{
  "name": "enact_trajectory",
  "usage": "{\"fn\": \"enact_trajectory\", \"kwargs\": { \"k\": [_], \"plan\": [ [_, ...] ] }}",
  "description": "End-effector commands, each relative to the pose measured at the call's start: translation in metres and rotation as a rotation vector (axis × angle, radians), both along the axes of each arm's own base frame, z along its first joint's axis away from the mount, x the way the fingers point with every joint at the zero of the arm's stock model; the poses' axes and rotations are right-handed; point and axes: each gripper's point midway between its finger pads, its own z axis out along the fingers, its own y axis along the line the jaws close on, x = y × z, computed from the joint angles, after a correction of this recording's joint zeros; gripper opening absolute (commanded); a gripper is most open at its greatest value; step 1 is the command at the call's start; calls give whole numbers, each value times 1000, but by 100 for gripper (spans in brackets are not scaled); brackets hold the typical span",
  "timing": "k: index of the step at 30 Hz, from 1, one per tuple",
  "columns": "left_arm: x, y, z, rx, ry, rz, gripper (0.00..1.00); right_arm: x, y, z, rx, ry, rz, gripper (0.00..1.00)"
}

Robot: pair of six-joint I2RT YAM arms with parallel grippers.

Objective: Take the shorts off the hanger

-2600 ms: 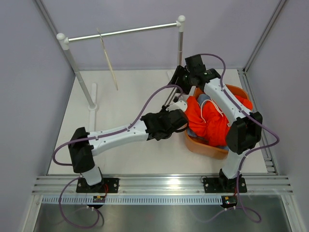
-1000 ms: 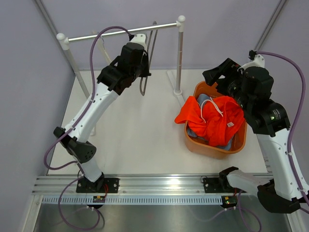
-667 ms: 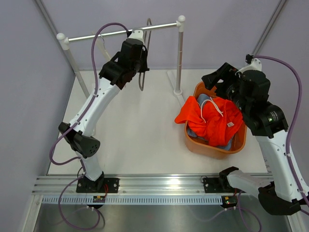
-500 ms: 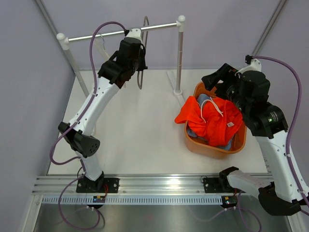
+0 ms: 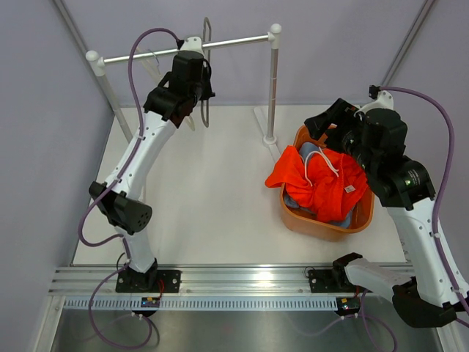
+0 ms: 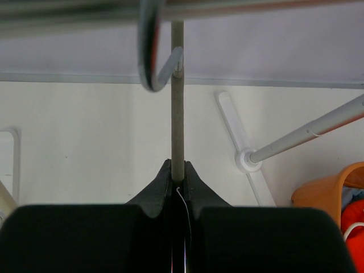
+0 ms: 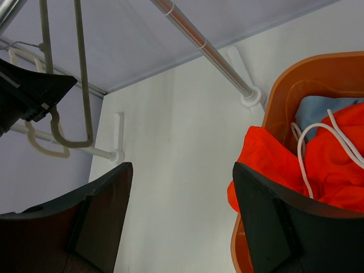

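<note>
Looking from above, we find both pairs of shorts off the hangers, heaped in an orange basket that stands on the white table just beside the right foot of the clothes rail. The orange shorts lie on top, one flap spilling over the basket's rim on the side nearer the rail, with the white drawstring looped across them. We see the light blue shorts beneath the orange cloth, at the end of the basket nearest the rail and along the basket's front side.

Up at the rail, the left gripper has its jaws closed on a thin bar of the grey hanger, which carries no cloth. In the left wrist view the hanger's hook curls right at the rail, though we cannot tell whether it rests on it. A cream hanger, also bare, hangs from the rail farther toward its left end.

The right gripper hovers forward of the rail's right post, above the basket's far rim, its jaws spread wide and gripping nothing, clear of the shorts.
</note>
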Motion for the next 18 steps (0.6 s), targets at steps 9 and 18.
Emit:
{"fn": "enact_trajectory", "kwargs": {
  "k": [9, 18],
  "plan": [
    [17, 3, 24, -75, -66, 10, 0, 3, 5, 1, 0, -22, 30, 80],
    [11, 2, 4, -72, -24, 0, 0, 4, 10, -4, 8, -10, 48, 80]
  ]
}}
